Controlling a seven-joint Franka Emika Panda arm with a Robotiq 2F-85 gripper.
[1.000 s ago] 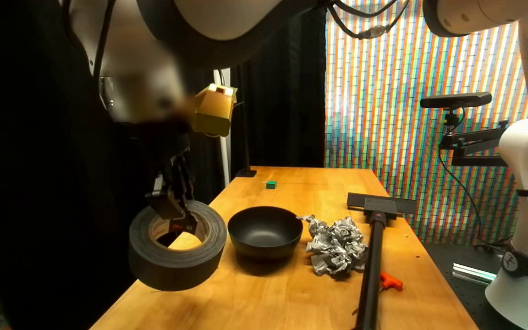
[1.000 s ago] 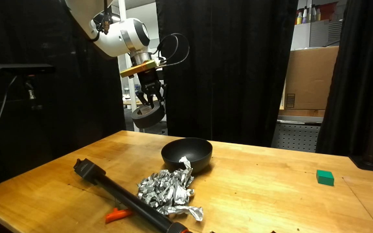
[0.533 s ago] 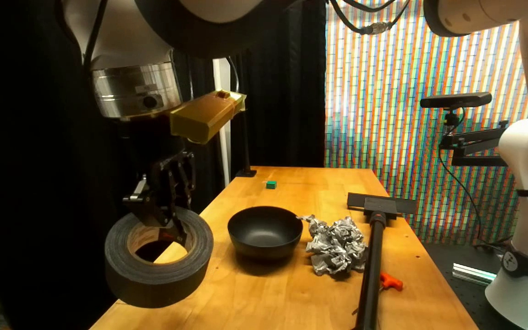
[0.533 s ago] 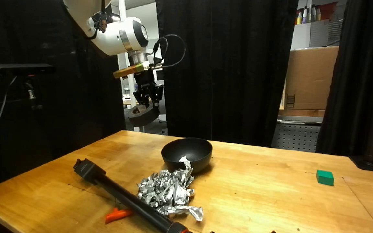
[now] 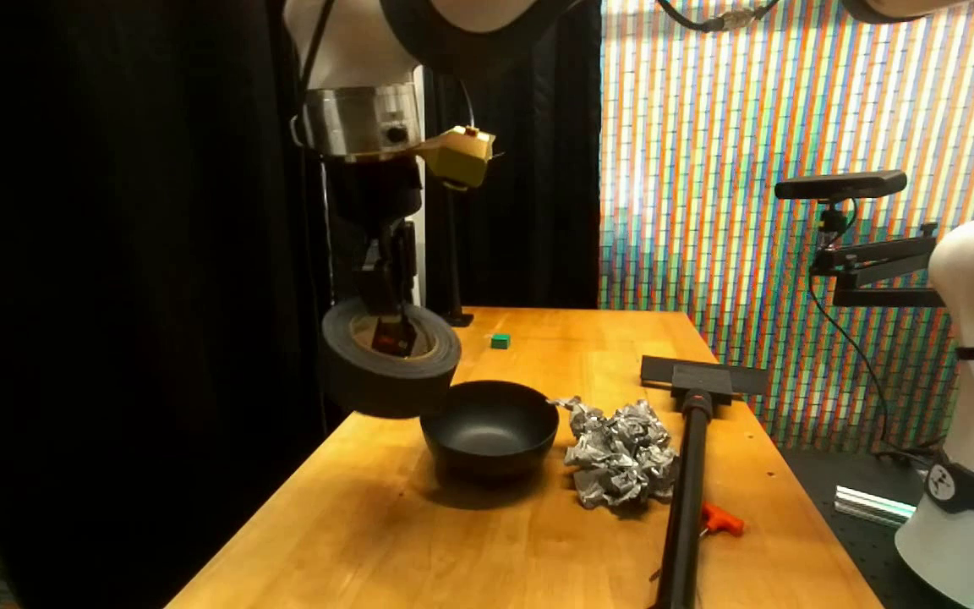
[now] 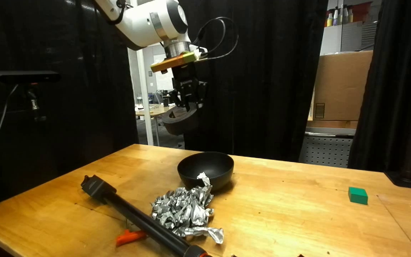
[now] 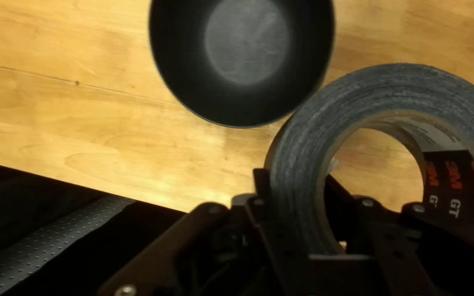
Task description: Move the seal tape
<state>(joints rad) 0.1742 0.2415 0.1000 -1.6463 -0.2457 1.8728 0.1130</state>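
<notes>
Wrist view: honey-coloured wooden bench (image 7: 109, 135) below, black two-finger tool (image 7: 298, 185) pinching wide dull-grey ring of seal tape (image 7: 401, 87)

Bench carries the loose items; seal tape is up off it. White jointed arm (image 6: 141, 28) spans top left in an exterior view, wrist pointing down. Long black pole (image 5: 686, 495) with a blocky head lies on the bench. Tool: narrowed onto the tape's wall, one finger in the hollow core, one outside. Round matte-black bowl (image 6: 205, 166): upright on the bench, lower than the tape, clear gap between the two in an exterior view. Wrist view has the tape overlapping the bowl's edge. Crumpled silver foil lump (image 5: 622, 457): just beside the bowl, between it and the pole; a strand of foil touches the bowl's edge. Seal tape: in the air, tilted in both exterior views, bench wood visible through the core in the wrist view. Black label (image 7: 453, 193) inside reads 3M GT. Bright orange handle-like piece (image 5: 724, 519): partly hidden by the pole. Small green rectangular block (image 6: 358, 196): well apart from bowl and foil.
</notes>
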